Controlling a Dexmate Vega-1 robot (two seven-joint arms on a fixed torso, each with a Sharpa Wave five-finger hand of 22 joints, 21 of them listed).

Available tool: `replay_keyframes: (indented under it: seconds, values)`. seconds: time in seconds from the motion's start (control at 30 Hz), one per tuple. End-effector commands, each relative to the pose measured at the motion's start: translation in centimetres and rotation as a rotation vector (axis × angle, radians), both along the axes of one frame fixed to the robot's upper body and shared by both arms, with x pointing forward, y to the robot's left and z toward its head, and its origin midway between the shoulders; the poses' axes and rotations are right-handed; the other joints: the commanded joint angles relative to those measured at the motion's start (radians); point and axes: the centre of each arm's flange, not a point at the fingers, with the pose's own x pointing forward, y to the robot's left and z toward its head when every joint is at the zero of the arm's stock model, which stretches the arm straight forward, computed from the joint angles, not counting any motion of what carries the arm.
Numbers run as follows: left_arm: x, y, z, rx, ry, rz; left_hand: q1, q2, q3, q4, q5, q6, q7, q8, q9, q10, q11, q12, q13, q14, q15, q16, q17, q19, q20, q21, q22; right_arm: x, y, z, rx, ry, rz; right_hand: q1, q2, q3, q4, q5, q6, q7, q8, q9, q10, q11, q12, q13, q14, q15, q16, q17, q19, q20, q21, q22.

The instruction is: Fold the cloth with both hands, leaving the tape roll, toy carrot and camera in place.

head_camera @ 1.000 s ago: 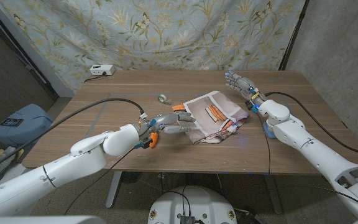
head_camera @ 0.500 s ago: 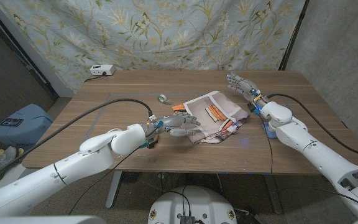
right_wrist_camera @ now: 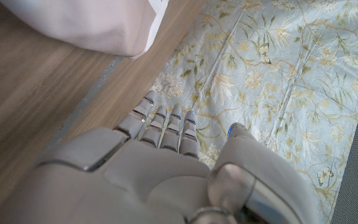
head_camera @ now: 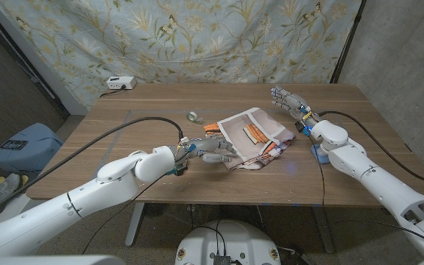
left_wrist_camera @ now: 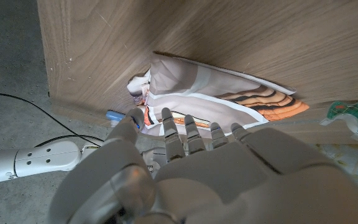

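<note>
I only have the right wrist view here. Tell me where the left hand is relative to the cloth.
Observer: The left hand is at the cloth's left edge, fingers spread, holding nothing.
Operator: Give me the tape roll's position.
Observer: The tape roll sits on the table behind the left hand, apart from the cloth.
Operator: Now place my right hand from above.
Observer: The right hand is open, off the cloth's far right corner, not touching it.

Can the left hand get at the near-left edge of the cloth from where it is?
Probably yes: the left hand is open at the cloth edge, with nothing between; the tape roll sits farther back.
</note>
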Motion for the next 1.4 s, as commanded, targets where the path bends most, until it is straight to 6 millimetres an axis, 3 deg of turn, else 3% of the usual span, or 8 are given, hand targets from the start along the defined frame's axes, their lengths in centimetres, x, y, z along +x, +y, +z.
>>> replay_keyframes:
  seconds: [0.03,0.77,1.4]
  values:
    - [0.2,-0.2,-0.2,0.023,0.024,0.027,-0.012,0.001,0.003,0.008,0.008,0.019,0.004,0.007,0.003,0.021,-0.003,0.011,0.0,0.01,0.004,0.007,0.002,-0.027,-0.006,0.007,0.001,0.6,0.0,0.2,-0.009,0.006,0.009,-0.005,-0.007,0.007,-0.003,-0.001,0.001,-0.004,-0.003,0.003,-0.001,-0.001,-0.003,0.0,-0.003,-0.003,0.004,0.0,-0.007,-0.001,0.002,0.002]
    - [0.9,-0.9,0.0,0.069,0.07,0.035,-0.043,0.001,0.001,0.024,0.017,0.062,0.028,0.006,0.003,0.071,-0.005,0.016,0.0,0.016,0.008,0.008,0.004,-0.054,-0.016,0.008,0.003,1.0,0.4,1.2,-0.051,0.009,0.023,-0.01,-0.008,0.012,-0.005,-0.001,0.002,-0.005,-0.003,0.002,-0.003,0.0,-0.003,-0.001,-0.005,-0.003,0.005,-0.002,-0.008,-0.002,0.003,0.002]
    - [1.3,-1.1,0.1,0.096,0.094,0.062,-0.073,0.001,-0.001,0.042,0.021,0.1,0.049,0.007,0.003,0.121,-0.003,0.023,0.001,0.03,0.008,0.011,0.005,-0.054,-0.02,0.017,0.005,1.4,2.5,3.5,-0.188,0.024,0.015,-0.013,-0.011,0.017,-0.009,-0.002,-0.001,-0.005,-0.004,0.002,-0.003,-0.003,-0.003,-0.001,-0.01,0.012,0.004,-0.004,-0.015,0.009,0.001,0.002]
